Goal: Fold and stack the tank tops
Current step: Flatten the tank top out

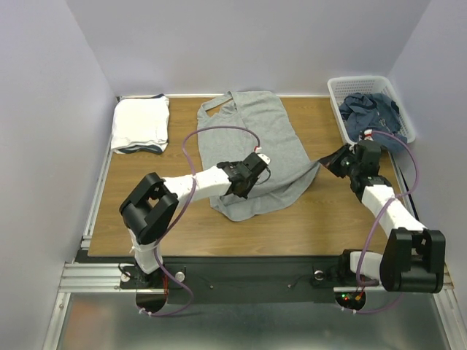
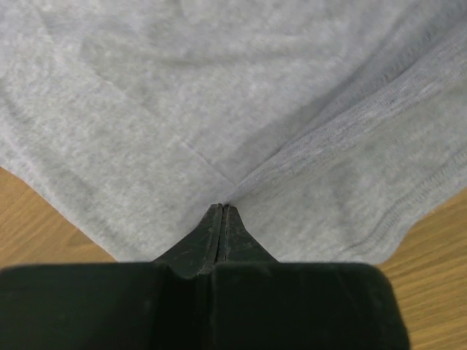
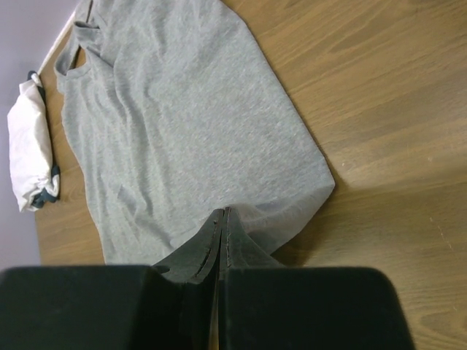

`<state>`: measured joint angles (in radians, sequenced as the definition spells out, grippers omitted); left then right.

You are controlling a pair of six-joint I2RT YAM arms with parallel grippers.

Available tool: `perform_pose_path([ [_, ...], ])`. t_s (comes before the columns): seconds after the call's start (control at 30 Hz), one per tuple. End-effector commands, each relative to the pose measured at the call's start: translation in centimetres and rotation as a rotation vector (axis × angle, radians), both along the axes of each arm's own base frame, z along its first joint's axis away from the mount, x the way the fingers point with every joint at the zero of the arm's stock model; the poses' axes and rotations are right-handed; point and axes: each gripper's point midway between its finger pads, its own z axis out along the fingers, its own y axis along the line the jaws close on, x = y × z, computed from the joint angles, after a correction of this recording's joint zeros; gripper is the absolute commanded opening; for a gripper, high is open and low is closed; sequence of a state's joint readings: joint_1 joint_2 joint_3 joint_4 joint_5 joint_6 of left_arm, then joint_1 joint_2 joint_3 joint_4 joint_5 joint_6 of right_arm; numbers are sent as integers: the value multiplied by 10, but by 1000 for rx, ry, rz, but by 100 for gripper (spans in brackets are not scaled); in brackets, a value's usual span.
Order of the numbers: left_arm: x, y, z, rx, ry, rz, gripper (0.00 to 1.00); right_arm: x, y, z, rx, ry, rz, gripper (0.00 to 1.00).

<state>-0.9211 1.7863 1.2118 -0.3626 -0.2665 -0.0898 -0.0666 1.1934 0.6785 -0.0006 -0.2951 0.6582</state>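
**Near edge, the step in hand.** We are holding the grey tank top (image 1: 252,135), which is lying flat in the middle of the counter (image 1: 306,219) with its straps pointing far and its hem near. The left gripper (image 2: 221,210) is closed on a pinch of the cloth just inside the near hem, left of the middle. The right gripper (image 3: 222,213) is closed on the near right corner of the hem, and the cloth there is drawing out to a point toward the right.

We judge that the first fold is starting. To do it well, we are advising that both grippers rise together and level. They should then carry the hem far toward the straps with the cloth taut between them, so that the fold lands square. The left pinch is sitting inside the hem rather than on a corner, so the near left corner is likely to sag or trail.

**Farther off.** At the far left, a folded stack (image 1: 139,124) of white tops with a dark layer beneath is resting beside the strap end, apart from it. It looks to be the place for the finished fold. At the far right, the basket (image 1: 365,80) is holding crumpled blue tops (image 1: 372,109) close behind the right arm, so a wide backswing there is risking a snag.
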Motion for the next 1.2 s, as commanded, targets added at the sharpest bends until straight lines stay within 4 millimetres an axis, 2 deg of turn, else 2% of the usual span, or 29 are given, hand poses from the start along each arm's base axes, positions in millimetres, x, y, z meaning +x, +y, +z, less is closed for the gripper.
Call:
perform_pose_path([
  [0.0, 29, -14, 44, -159, -38, 28, 0, 20, -7, 12, -31, -55, -9, 1],
  [0.03, 37, -8, 46, -175, -34, 51, 0, 21, -7, 5, -31, -35, -11, 1],
  [0.2, 59, -3, 49, -227, -11, 98, 0, 28, -9, -2, -32, -27, -20, 1],
  [0.53, 81, -7, 34, -249, 25, 151, 0, 42, -1, -4, -49, -24, -15, 1],
  [0.67, 96, 3, 37, -247, -19, 231, 0, 44, 5, -6, -68, -26, -16, 1],
  [0.77, 103, 11, 48, -272, -63, 288, 0, 46, 2, -4, -77, -30, -34, 1],
  [0.8, 105, 13, 50, -274, -75, 300, 0, 47, 10, -2, -78, -40, -17, 1],
  [0.9, 111, 25, 56, -269, -113, 349, 0, 49, 12, -1, -82, -41, -16, 1],
  [1.17, 125, 48, 53, -265, -122, 460, 0, 64, 25, 9, -90, -74, -2, 1],
])
